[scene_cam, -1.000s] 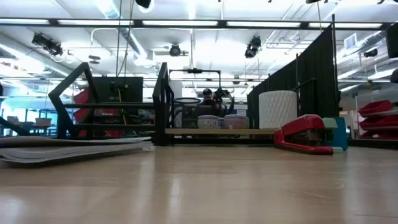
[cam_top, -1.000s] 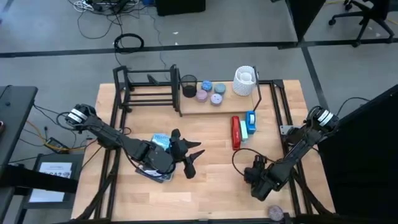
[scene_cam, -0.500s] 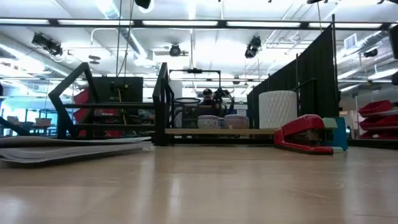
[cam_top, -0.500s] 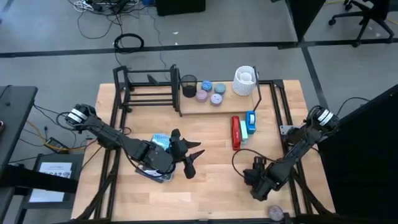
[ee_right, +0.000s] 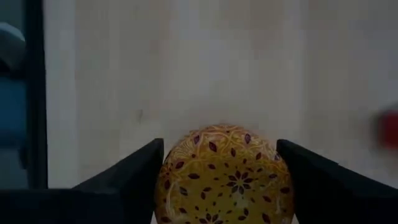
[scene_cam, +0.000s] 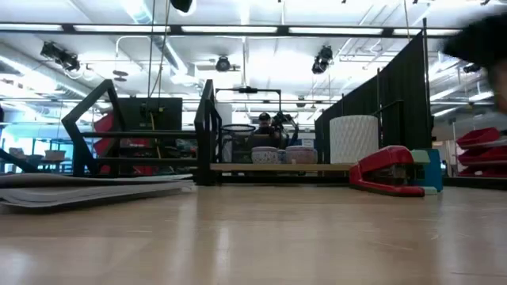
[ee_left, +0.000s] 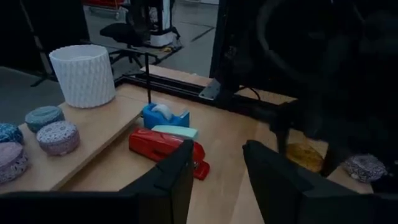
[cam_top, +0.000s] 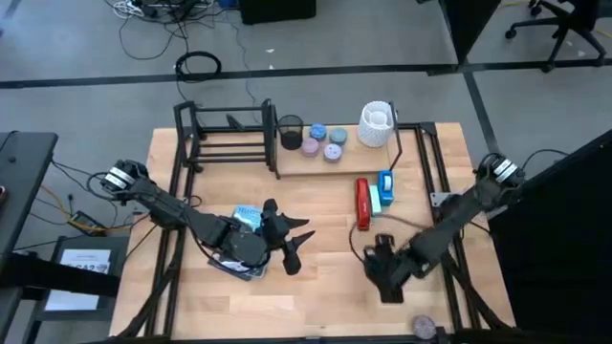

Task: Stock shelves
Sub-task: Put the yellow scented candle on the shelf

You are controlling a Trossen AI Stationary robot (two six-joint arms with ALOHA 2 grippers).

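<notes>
The shelves [cam_top: 229, 139] stand at the table's far side: a black tube rack joined to a pale board [cam_top: 335, 161]. On the board stand a mesh cup, four small tins and a white cup [cam_top: 377, 125]. My right gripper [cam_top: 382, 277] is over the table's near right part, shut on a yellow patterned round tin [ee_right: 222, 177]. My left gripper [cam_top: 292, 241] hovers open over the table's near middle, pointing toward the right edge, with nothing between its fingers [ee_left: 177, 177]. My right gripper pinches the yellow tin between its two fingers, which sit on opposite sides of its round wall [ee_right: 169, 171]. The fingers come from above and point down, and the lid faces up. I cannot tell whether the tin is clear of the table.
A red stapler [cam_top: 362, 203] and a blue tape dispenser [cam_top: 385, 186] lie just in front of the board. A flat stack of books [cam_top: 237, 260] lies under my left arm. A purple tin [cam_top: 423, 327] sits at the near right edge.
My right gripper has moved a little toward the table's left edge, and its arm has swung with it. The arm now shows as a dark blur at the low view's upper right.
</notes>
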